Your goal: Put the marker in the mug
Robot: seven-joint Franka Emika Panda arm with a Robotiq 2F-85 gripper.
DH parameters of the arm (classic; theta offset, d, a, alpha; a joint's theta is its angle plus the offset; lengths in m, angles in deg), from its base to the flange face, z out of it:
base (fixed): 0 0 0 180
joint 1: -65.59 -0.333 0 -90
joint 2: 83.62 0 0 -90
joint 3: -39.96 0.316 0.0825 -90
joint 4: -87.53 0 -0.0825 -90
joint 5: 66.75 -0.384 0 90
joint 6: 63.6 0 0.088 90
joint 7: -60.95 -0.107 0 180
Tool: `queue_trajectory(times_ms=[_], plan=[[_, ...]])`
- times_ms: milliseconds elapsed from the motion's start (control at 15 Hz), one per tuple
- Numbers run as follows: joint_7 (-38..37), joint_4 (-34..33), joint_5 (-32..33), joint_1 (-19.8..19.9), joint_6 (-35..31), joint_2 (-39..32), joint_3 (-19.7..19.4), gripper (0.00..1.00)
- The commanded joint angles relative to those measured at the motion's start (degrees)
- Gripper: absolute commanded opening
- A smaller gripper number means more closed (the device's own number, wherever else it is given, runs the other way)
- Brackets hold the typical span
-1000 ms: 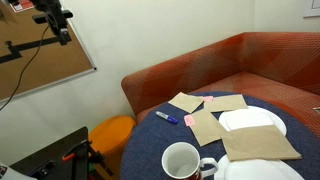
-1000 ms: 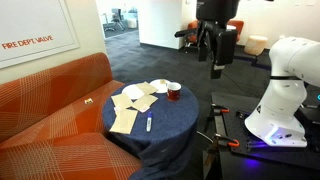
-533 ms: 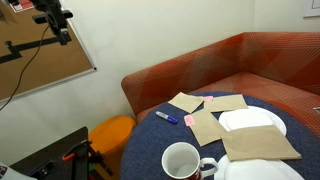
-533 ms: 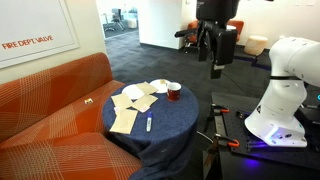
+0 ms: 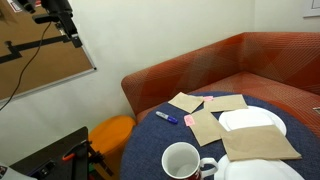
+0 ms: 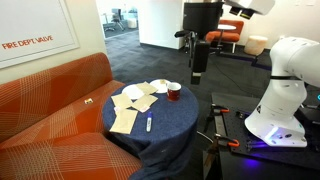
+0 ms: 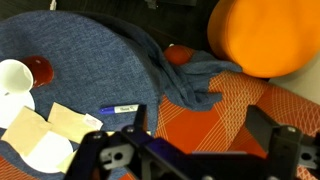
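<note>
Black against the office behind it, the gripper (image 6: 197, 66) has moved only slightly since a second ago: in an exterior view it hangs high, almost where it was before. We read this as the start of the approach, with nothing grasped and the whole task ahead of us. In the wrist view the gripper (image 7: 195, 152) is spread wide with nothing between its fingers, and it looks down past the bench edge. Around us is a carpeted office, with an orange-red couch (image 6: 50, 120) curving behind the bench and a round orange pouf (image 5: 112, 130) on the floor beside it. A dark blue cloth covers the round bench and hangs over its rim. On it lie white plates (image 5: 250, 119) and several brown napkins (image 5: 262, 143), overlapping. Its mouth up and empty, the mug (image 5: 182, 160) stands near the rim, clear of the napkins in the wrist view (image 7: 13, 80). Flat on bare cloth lies the marker (image 5: 166, 117), just beside a napkin and well apart from the mug; the wrist view shows it (image 7: 120, 108) ahead of the gripper. A small pink thing (image 5: 189, 120) sits near it. We judge that the gripper must come down over the marker next.
</note>
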State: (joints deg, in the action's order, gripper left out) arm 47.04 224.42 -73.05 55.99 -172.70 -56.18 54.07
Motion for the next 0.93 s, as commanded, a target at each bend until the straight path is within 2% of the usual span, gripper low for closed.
queue_trajectory(times_ms=[0,533,867], plan=[[-6.2,2.3,0.1,2.2,-6.7,-2.1,0.1,1.0],[-23.8,5.7,1.1,7.0,-21.5,-11.1,0.5,1.0],[-36.9,4.8,3.7,7.8,-28.5,-19.0,-0.1,1.0]])
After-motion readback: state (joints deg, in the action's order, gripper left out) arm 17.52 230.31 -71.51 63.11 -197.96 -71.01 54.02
